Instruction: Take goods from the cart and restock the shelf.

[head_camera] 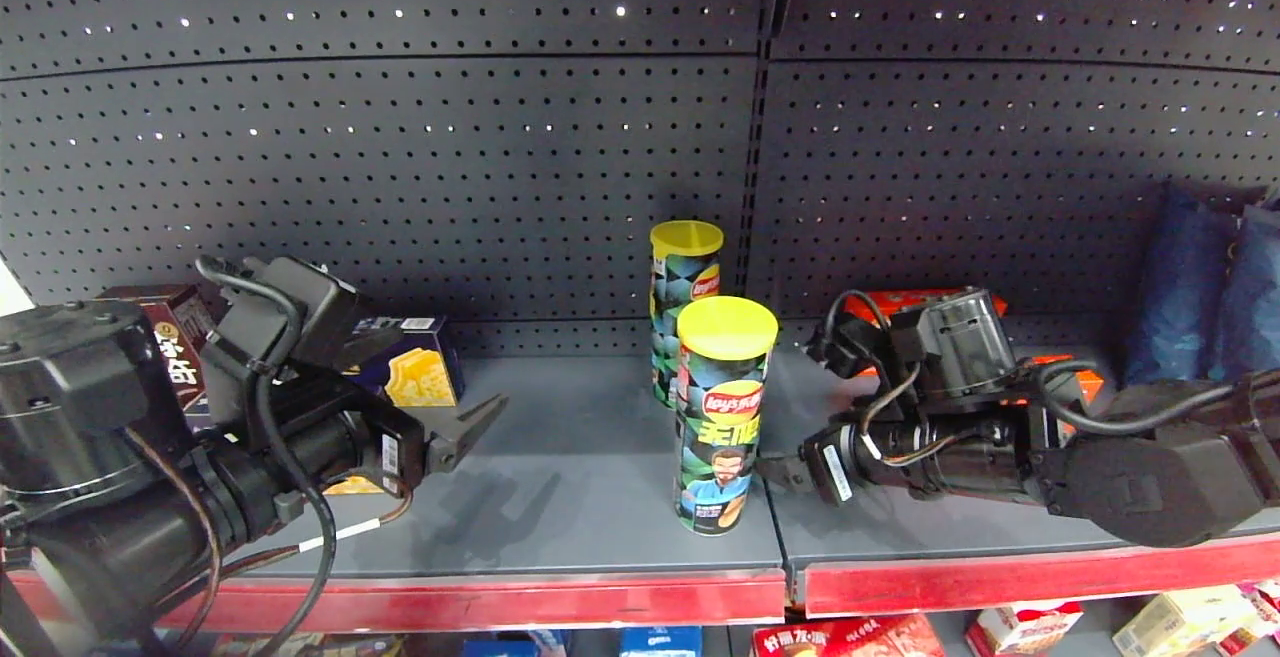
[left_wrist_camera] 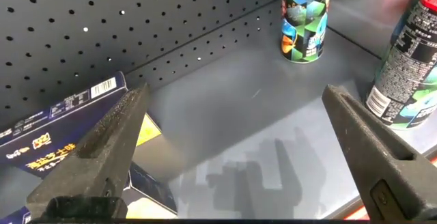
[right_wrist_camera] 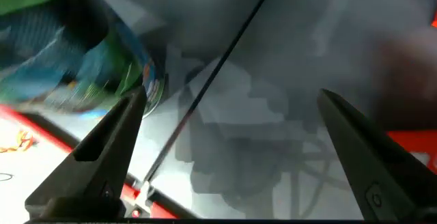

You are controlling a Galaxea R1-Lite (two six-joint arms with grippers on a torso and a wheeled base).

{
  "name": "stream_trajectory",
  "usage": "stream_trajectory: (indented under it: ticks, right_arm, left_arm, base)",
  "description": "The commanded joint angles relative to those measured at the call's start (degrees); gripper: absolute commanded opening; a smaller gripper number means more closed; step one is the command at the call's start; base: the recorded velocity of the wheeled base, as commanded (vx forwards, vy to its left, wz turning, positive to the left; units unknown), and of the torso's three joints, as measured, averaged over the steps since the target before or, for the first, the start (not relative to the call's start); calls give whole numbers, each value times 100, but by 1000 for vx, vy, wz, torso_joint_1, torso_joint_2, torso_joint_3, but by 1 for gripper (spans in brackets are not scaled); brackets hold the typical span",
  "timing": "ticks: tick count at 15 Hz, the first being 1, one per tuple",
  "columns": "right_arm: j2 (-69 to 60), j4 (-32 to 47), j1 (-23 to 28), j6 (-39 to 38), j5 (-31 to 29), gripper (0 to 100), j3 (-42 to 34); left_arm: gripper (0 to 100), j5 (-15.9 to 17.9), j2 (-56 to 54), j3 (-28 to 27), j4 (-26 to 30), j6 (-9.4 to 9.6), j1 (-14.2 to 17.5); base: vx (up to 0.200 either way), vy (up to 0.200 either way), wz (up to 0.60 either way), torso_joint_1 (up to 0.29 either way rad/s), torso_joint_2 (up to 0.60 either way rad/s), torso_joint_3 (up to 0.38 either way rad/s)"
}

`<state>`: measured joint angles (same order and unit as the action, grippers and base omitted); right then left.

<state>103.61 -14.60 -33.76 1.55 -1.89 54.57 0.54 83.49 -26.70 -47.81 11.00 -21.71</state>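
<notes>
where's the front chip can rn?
Head view: the front chip can stands upright on the shelf near its front edge, centre, just ahead of the second can, with the right hand close on its right.

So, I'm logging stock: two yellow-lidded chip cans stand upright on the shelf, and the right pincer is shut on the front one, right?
Not quite. The right pincer is open and empty, as the right wrist view shows; the front can stands beside it, ungripped. The rest is right.
</notes>
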Motion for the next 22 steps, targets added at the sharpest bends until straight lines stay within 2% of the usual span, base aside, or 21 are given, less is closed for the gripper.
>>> stream_trajectory:
  ticks: [1,16,22]
  right_arm:
    - [81,-16,-26,3,4,100,37]
    - [186,-95,-193,3,4,100,63]
    - [-675,-86,-140,3,4,100,-368]
  left_arm:
    - [100,-1,35,-2,0,-1,0]
    - [100,-1,35,51,0,-1,0]
    - [100,-1,27,59,0,-1,0]
  base:
    - [0,0,0,0,0,0]
    - [0,0,0,0,0,0]
    - [0,0,0,0,0,0]
